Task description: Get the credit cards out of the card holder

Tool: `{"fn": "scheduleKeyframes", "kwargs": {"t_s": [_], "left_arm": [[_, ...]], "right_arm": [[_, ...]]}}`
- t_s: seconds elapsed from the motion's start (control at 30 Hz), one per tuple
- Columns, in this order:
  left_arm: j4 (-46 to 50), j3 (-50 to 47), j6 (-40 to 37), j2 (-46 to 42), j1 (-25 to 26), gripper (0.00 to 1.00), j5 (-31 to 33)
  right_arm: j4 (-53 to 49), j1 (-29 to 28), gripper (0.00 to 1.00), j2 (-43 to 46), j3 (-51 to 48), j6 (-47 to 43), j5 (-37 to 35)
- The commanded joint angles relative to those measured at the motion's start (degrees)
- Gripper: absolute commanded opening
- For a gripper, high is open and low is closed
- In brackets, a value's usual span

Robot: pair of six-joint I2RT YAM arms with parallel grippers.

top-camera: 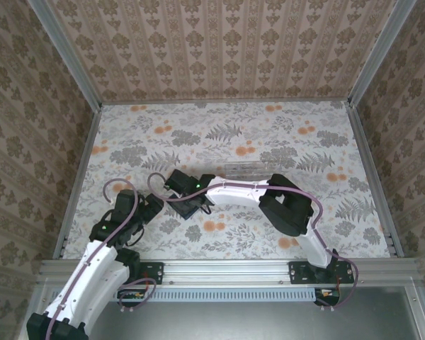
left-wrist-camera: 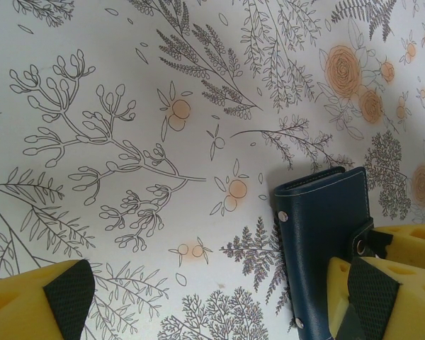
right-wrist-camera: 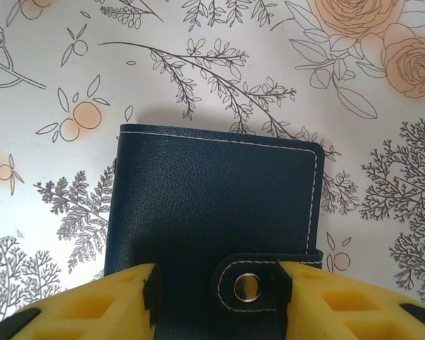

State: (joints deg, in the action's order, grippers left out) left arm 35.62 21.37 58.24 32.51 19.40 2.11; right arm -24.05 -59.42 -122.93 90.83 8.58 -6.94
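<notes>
card holder tab, inside right end effector

white-shelled arms, black joints, mauve cables, yellow fingers with black pads.

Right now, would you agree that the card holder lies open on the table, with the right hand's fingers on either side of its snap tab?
Not quite: the card holder is closed, not open, as the right wrist view shows. It does lie on the table, with a finger of the right hand on either side of its snap tab.
</notes>
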Motion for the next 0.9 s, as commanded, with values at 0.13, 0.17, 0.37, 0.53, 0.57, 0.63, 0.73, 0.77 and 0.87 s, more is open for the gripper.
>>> {"fn": "scheduleKeyframes", "kwargs": {"t_s": [0.13, 0.17, 0.37, 0.53, 0.57, 0.63, 0.73, 0.77, 0.87], "left_arm": [[1.0, -0.4, -1.3, -0.4, -0.4, 0.96, -0.1], [1.0, -0.4, -1.3, -0.5, -0.5, 0.96, -0.1], [-0.5, -0.6, -1.6, -0.4, -0.5, 0.93, -1.7], [-6.4, -3.0, 0.3, -0.4, -0.1, 0.78, -7.0], [-7.7, -3.5, 0.9, -0.4, 0.2, 0.75, -8.0], [-10.4, -4.3, 2.1, -0.4, 1.1, 0.64, -9.3], [-14.6, -5.3, 3.8, -0.2, 2.8, 0.36, -9.9], [-16.1, -5.7, 4.6, 0.0, 3.4, 0.28, -10.0], [-21.4, -7.3, 6.5, 1.7, 4.9, 0.0, -10.6]], "right_arm": [[-1.1, 0.2, 0.27, -2.4, 0.5, -0.3, -0.8], [-1.0, 0.3, 0.23, -2.2, 0.3, 0.0, -0.6], [-0.4, 0.3, 0.0, 0.4, -0.3, 1.7, 1.5], [0.8, 0.3, 0.0, 3.2, -1.7, 3.6, 4.1], [1.0, 0.3, 0.0, 3.4, -2.0, 3.9, 4.3], [1.0, 0.3, 0.0, 3.6, -2.0, 4.5, 4.6], [1.1, 0.3, 0.0, 4.0, -2.2, 5.8, 5.7], [1.4, 0.3, 0.0, 4.2, -2.3, 6.1, 6.1], [2.2, 0.3, 0.0, 4.7, -3.0, 7.4, 7.0]]}}
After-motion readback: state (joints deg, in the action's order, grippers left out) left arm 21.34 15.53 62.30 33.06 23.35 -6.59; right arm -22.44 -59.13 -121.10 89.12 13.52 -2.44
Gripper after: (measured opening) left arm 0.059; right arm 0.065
